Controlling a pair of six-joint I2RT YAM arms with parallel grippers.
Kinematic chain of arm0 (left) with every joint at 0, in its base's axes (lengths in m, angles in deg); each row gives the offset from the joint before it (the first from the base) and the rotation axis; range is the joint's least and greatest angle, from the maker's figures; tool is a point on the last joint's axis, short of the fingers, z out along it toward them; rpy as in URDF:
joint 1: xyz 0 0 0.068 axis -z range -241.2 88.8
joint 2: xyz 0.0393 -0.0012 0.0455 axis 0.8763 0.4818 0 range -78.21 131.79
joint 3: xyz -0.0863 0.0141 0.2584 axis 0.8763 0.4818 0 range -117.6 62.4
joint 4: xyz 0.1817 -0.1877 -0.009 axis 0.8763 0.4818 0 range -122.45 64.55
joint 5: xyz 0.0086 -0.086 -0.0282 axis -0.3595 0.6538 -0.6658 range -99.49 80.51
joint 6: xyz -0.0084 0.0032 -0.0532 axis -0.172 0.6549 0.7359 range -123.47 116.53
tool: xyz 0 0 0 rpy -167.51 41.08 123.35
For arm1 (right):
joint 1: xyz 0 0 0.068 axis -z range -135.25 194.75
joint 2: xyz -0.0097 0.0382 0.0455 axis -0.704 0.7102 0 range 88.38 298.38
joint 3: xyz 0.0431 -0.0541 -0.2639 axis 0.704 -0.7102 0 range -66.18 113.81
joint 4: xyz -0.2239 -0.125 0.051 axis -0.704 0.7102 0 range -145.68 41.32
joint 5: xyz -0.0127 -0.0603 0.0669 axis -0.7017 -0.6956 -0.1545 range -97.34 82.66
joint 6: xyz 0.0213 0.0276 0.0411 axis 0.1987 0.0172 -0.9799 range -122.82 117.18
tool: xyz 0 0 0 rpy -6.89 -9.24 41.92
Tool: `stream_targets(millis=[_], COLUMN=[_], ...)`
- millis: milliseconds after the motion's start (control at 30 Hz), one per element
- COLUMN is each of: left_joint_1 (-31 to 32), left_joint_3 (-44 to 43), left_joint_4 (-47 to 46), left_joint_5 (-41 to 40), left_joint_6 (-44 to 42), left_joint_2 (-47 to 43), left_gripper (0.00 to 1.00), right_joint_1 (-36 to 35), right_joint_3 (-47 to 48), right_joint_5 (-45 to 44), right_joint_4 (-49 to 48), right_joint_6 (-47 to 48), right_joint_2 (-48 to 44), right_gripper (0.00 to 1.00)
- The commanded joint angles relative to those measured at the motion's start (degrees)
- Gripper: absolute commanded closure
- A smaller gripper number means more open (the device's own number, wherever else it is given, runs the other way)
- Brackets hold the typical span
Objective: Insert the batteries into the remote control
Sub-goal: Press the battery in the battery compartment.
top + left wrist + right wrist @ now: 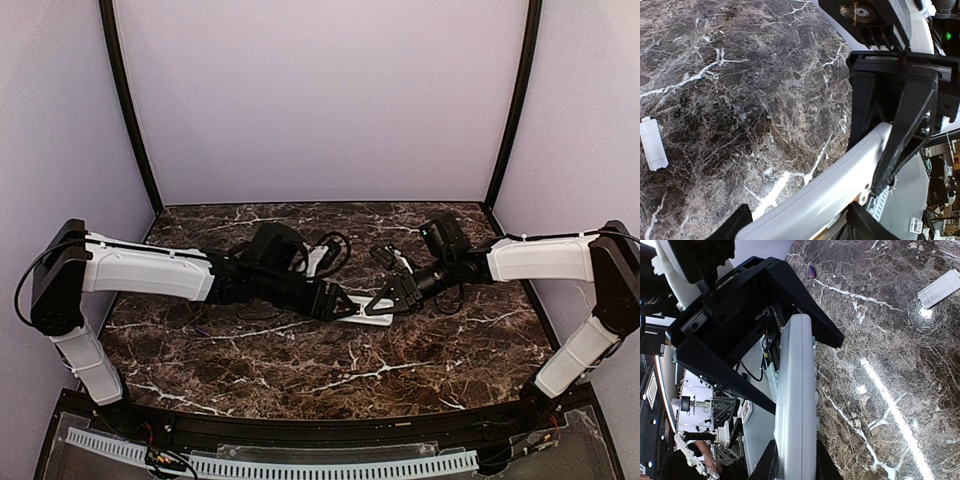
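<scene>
The white remote control (360, 311) is held just above the marble table between both grippers, at mid-table. My left gripper (335, 303) is open around its left end. My right gripper (385, 300) is shut on its right end. In the left wrist view the remote (830, 190) runs diagonally between my own jaws (797, 225), with the right gripper's fingers (905, 125) clamping the far end. In the right wrist view the remote (797, 390) stands edge-on in my jaws (795, 465), with the left gripper's fingers (805, 305) at its far end. No battery is clearly visible.
A small loose white cover piece (652, 145) lies on the dark marble table (300, 370); it also shows in the right wrist view (939, 288). A tiny purple object (811, 271) lies on the table farther off. Lilac walls enclose the back and sides.
</scene>
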Motion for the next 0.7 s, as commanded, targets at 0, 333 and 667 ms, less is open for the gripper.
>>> stream_targets(millis=[0,333,667], left_joint_1=[-0.16,-1.55,-5.26], left_joint_3=[1.13,3.50,6.29], left_joint_4=[6.96,-2.79,-0.93], left_joint_5=[-4.49,0.81,-1.36], left_joint_6=[-2.16,-0.64,-4.57], left_joint_2=[0.50,-4.61,-13.77], left_gripper=[0.31,0.12,0.01], right_joint_1=[-0.09,0.02,0.09], right_joint_3=[0.41,-0.55,-1.14], right_joint_5=[4.75,3.52,1.98], right_joint_4=[-3.91,-4.26,-4.37], right_joint_6=[-2.48,-1.67,-0.51], right_joint_2=[-2.38,-1.22,-0.52], right_gripper=[1.00,1.00,1.00])
